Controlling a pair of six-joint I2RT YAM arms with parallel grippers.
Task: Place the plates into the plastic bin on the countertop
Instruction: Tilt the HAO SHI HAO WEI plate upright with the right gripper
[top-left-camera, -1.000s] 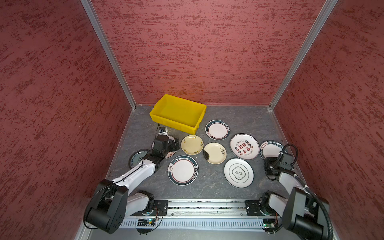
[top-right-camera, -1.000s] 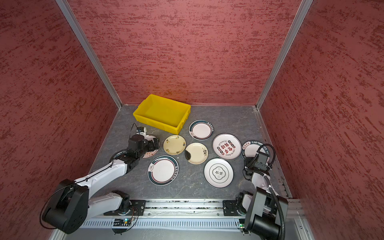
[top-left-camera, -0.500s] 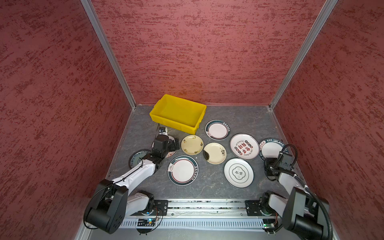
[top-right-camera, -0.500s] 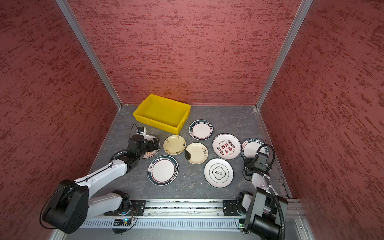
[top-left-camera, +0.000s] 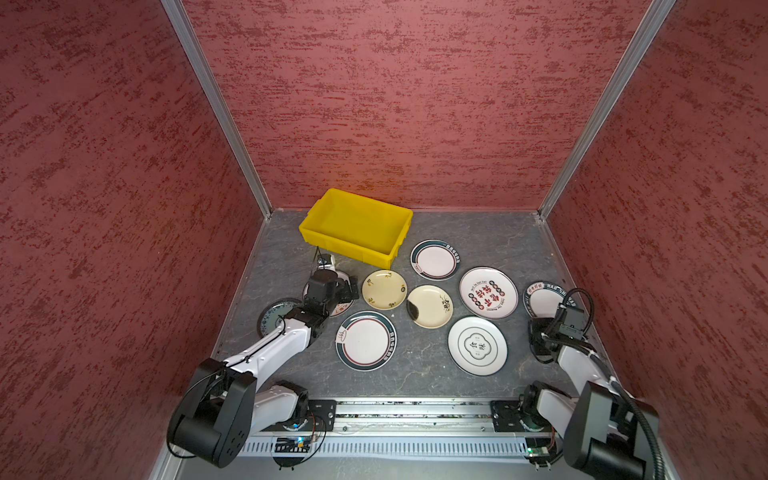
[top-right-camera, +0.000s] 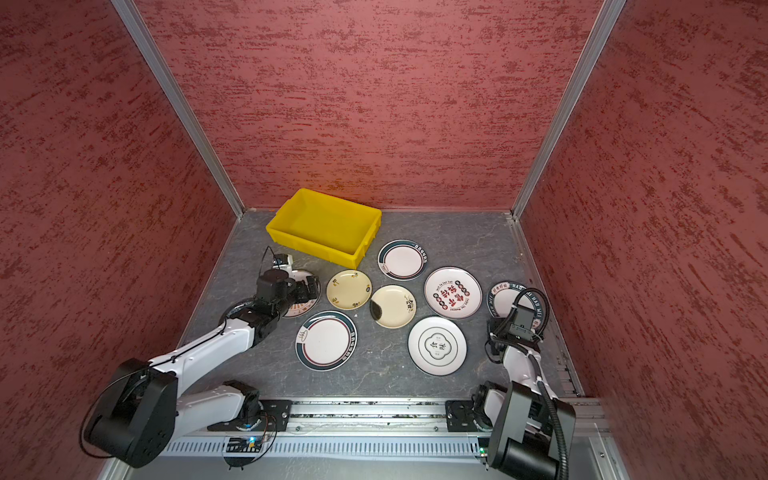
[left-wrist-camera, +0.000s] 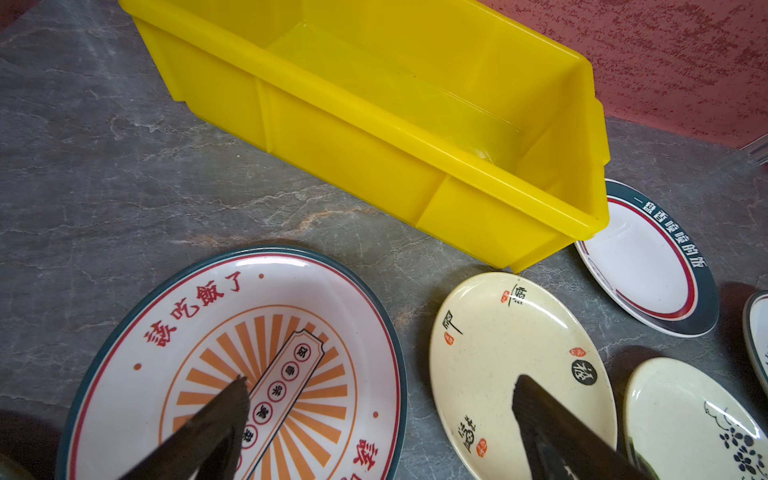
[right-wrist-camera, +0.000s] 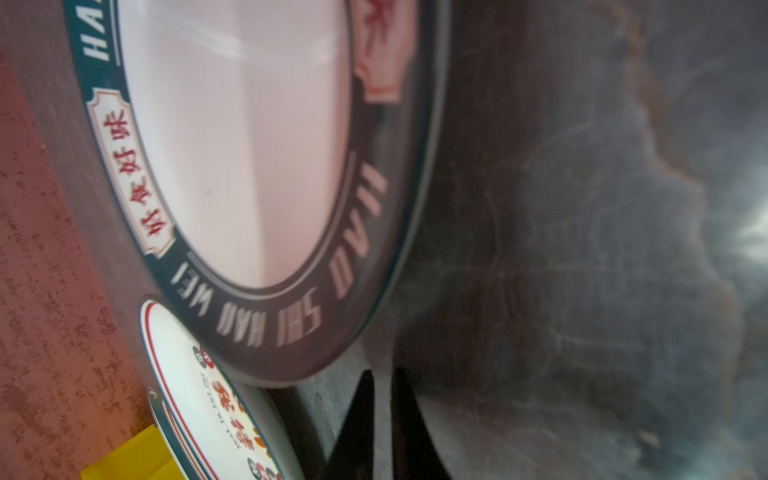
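Plates (top-left-camera: 365, 340), round and patterned, lie outside the empty yellow plastic bin (top-left-camera: 345, 249). Left gripper (left-wrist-camera: 380, 382) spread over the orange-sunburst plate (left-wrist-camera: 266, 291) edge; next, likely pinch its rim. Right gripper (right-wrist-camera: 383, 371) nearly closed, empty.

Grey countertop (top-left-camera: 478, 232): yellow bin (top-left-camera: 349, 245), 9 plates (top-left-camera: 488, 293) spread out.

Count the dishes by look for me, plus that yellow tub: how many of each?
Plates with a wide dark green band: 3
Cream plates: 2
White plates with printed centres: 3
Blue-patterned plate: 1
Yellow bin: 1
Total: 10 things, 9 of them plates
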